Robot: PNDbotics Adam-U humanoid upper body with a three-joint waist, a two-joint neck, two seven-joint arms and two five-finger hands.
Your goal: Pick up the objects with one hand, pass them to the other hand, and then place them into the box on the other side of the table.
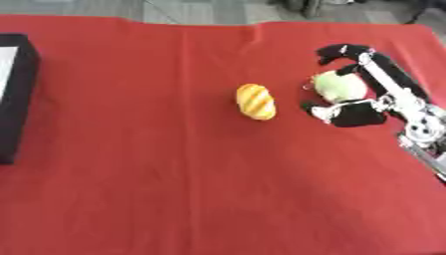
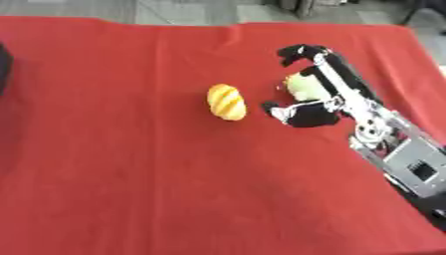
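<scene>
- Reaching in from the right side of the red tablecloth, the right hand has its fingers and thumb open above a pale yellow-green plush toy, 1 dark finger arching over the toy's far side and the thumb side near its front.
- The toy is resting on the cloth.
- The toy looks soft and light, so it probably squashes under the fingers and is not likely to slip; taking it around its round middle seems the safest hold for the handover.
- A small ring-like bit shows at its left edge, too slight to serve as a hold.
- 1 yellow striped bread-shaped toy lies near the toy's left, apart from the hand; it seems light, smooth and a little slick, best taken across its narrow width.
- The black box sits at the left edge, well apart from both.
- No left hand shows.
</scene>
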